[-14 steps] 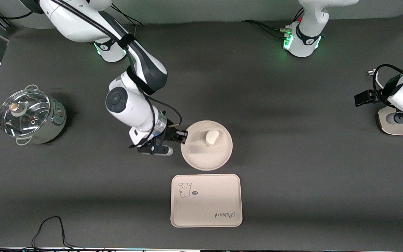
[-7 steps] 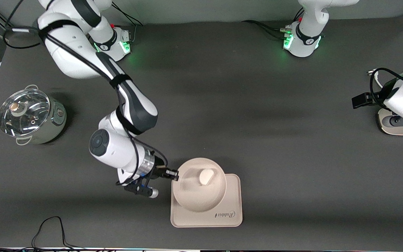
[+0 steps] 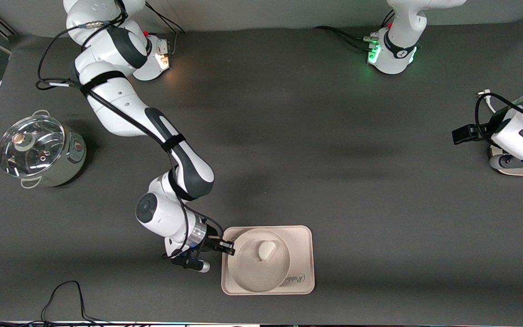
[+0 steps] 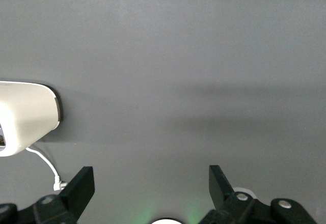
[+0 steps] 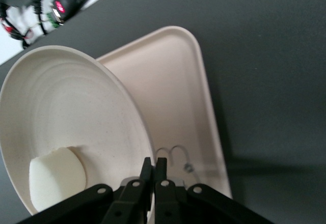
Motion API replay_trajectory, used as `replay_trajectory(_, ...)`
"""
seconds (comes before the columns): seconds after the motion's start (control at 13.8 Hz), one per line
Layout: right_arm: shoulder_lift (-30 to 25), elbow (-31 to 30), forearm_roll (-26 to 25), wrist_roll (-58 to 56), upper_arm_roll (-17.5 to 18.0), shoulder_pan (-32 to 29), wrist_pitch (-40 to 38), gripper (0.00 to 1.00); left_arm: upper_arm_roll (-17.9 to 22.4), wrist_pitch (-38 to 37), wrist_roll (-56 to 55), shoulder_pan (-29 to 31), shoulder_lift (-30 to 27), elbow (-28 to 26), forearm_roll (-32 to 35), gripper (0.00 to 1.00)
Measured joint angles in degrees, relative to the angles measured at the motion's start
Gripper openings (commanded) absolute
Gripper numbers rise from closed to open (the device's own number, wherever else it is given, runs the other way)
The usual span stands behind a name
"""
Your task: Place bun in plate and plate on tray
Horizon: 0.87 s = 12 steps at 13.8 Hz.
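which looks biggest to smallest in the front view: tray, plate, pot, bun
1. tray
2. pot, lid included
3. plate, looks only slightly smaller than the pot, so that order is unsure
4. bun, clearly smallest

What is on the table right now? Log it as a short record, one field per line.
bun: lying in the plate
plate: over the tray, rim pinched by the right gripper; whether it rests on the tray cannot be told
tray: near the front camera's edge of the table
right gripper: shut on the plate's rim
left gripper: open, holding nothing, waiting at the left arm's end of the table
pot: glass-lidded, at the right arm's end
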Motion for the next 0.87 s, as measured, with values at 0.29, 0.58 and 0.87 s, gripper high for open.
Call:
replay_trajectory(0.29,2.14,1.30,0.00,-0.59,0.06,0.00,1.31,0.58,0.00,0.29,0.00,-0.02,0.01,0.00,0.00,1.00)
replay_trajectory(0.58,2.09,2.59,-0.27,-0.69,0.13,0.05,1.26,1.00,-0.04,0.29,0.00,-0.41,0.04,0.00,-0.05,1.00)
replay_trajectory(0.87,0.52,4.09,-4.41,-0.71,0.19,0.18,-4.42,1.00,-0.04,0.29,0.00,-0.45,0.06,0.00,-0.05,1.00)
